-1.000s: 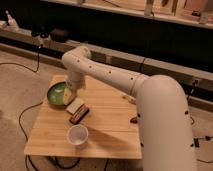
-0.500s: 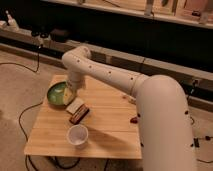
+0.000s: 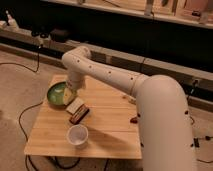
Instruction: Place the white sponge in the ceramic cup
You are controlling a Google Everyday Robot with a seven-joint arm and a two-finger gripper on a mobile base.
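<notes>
The white sponge (image 3: pixel 75 106) lies flat on the wooden table (image 3: pixel 107 132), just right of the green bowl and touching the dark brown bar (image 3: pixel 80 115). The ceramic cup (image 3: pixel 77 135) stands upright and empty near the table's front edge, below the sponge. My gripper (image 3: pixel 68 96) hangs from the white arm (image 3: pixel 105 75) over the right rim of the green bowl, just above and left of the sponge.
The green bowl (image 3: pixel 54 95) sits at the table's left rear. A small dark red object (image 3: pixel 134 120) lies at the right side beside the arm. Cables run across the floor at the left. A dark shelf wall stands behind the table.
</notes>
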